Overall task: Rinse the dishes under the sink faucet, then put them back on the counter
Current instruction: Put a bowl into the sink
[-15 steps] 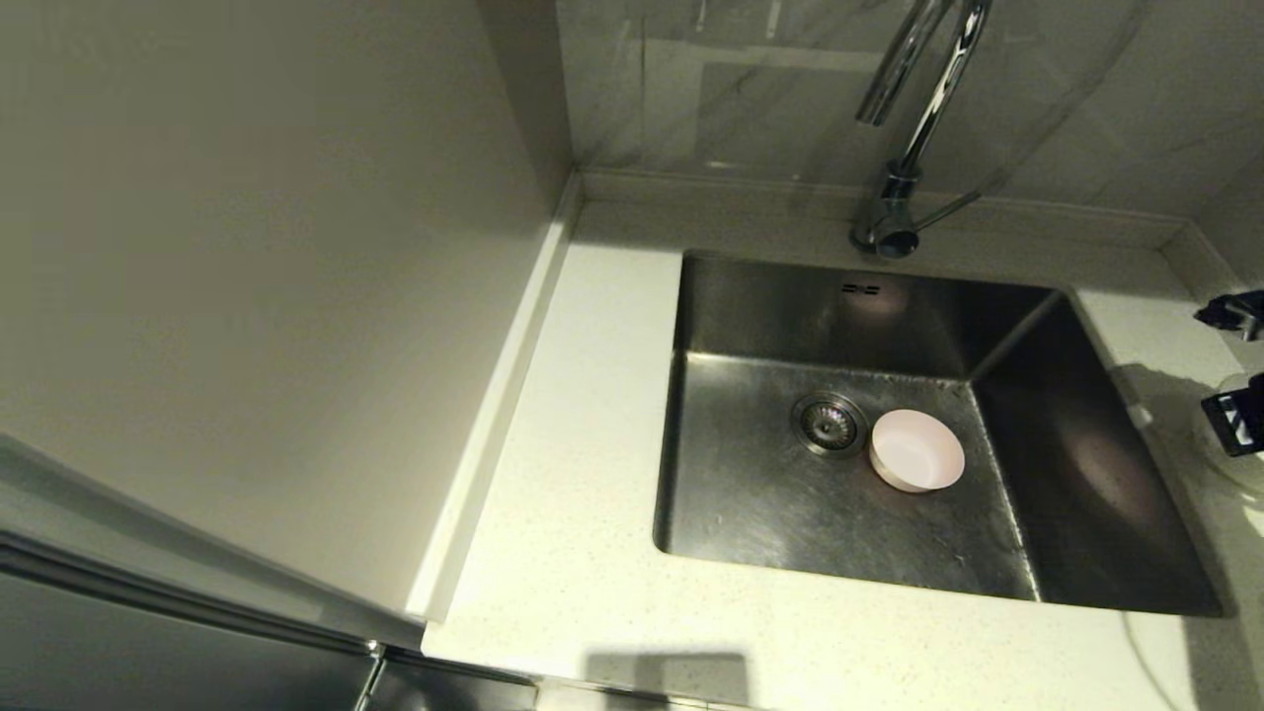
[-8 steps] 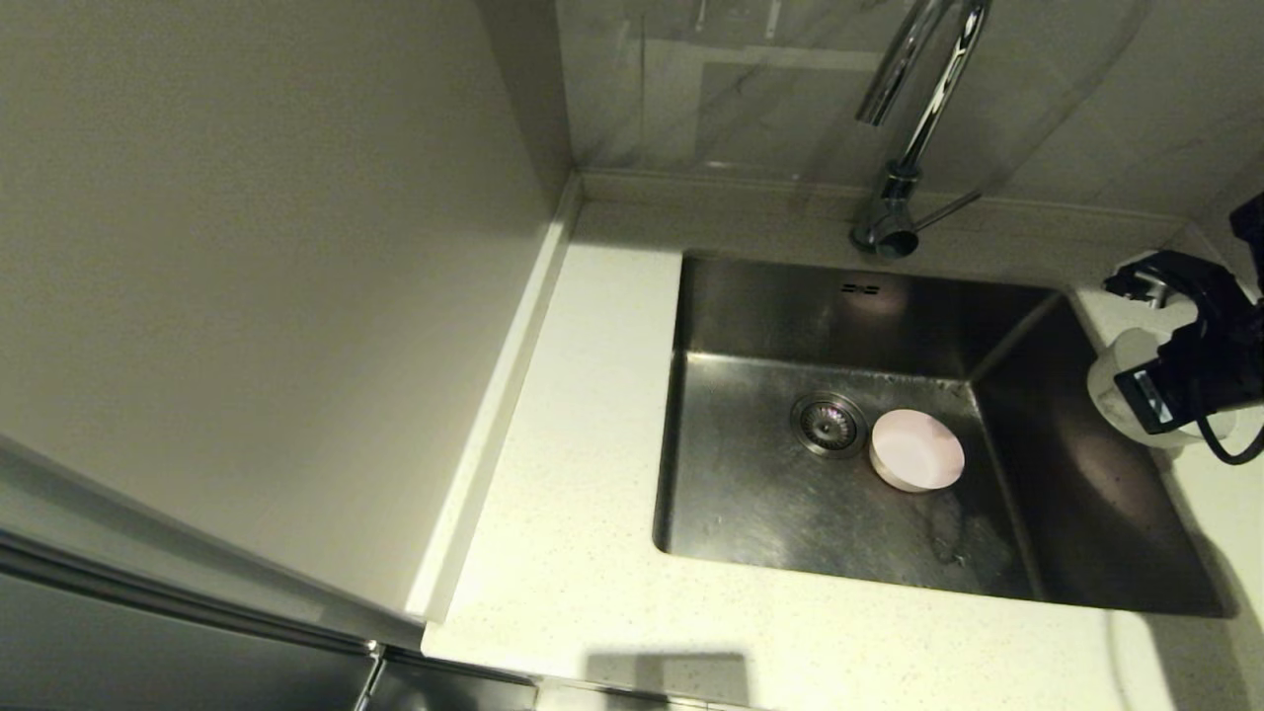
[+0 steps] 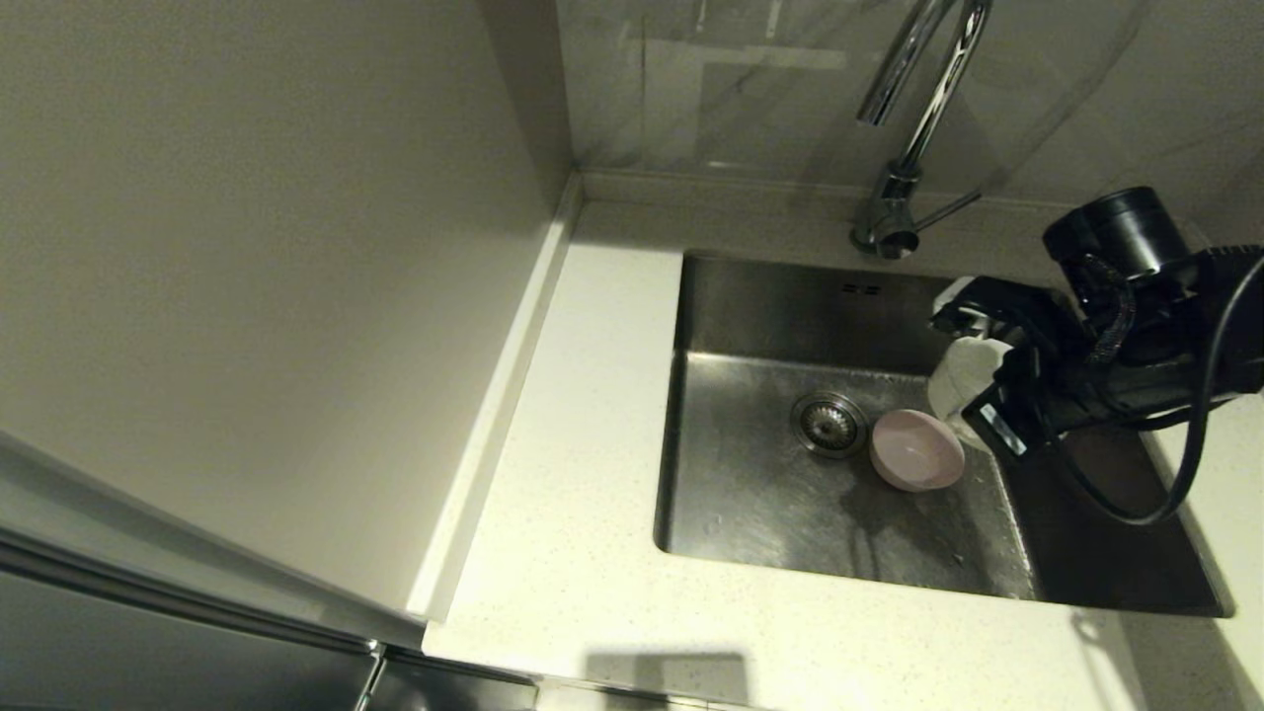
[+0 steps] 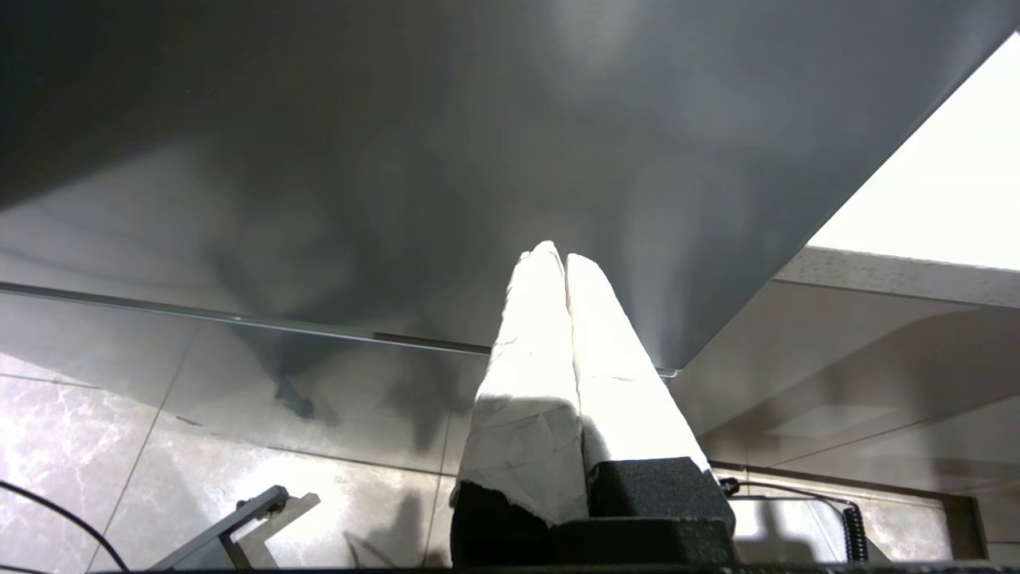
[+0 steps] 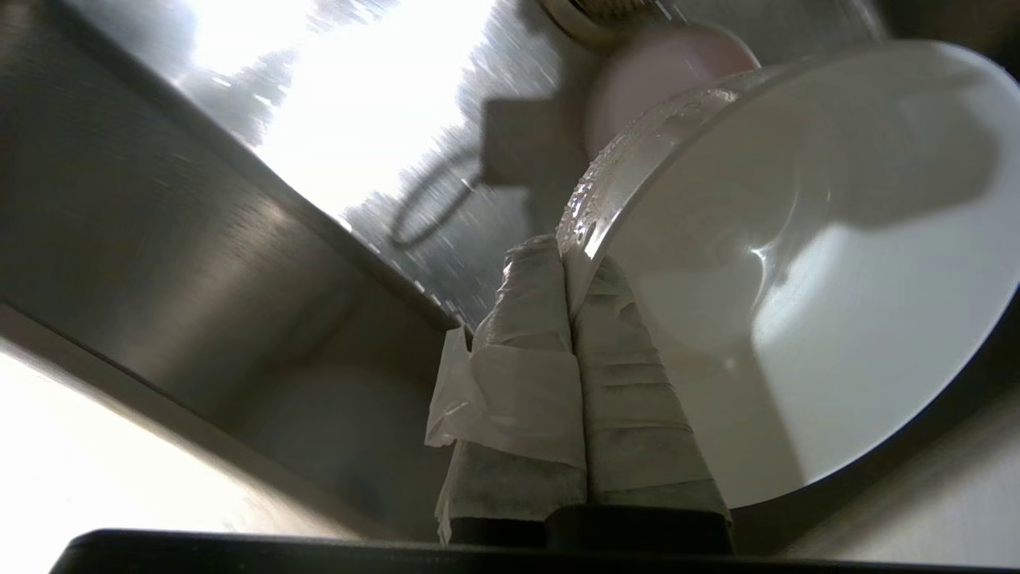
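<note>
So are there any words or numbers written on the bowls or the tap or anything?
None can be read.
White bowl: plain, no writing.
Pink bowl: plain, no writing.
Faucet and sink: no brand mark shows.
Right gripper, shut on the white bowl's rim: a small pale label shows, too blurred to read.

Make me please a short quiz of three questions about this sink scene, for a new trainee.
1. True or false: the right claw is shut on the rim of the white bowl.
2. Which bowl lies on the floor of the sink? A) yellow B) pink C) white
3. Fill the gap: the pink bowl sits just beside the round ____.

Key
1. True; the wrapped fingers pinch the rim, and the bowl hangs over the basin.
2. B.
3. drain strainer.

The left claw is shut, parked away from the sink.
</note>
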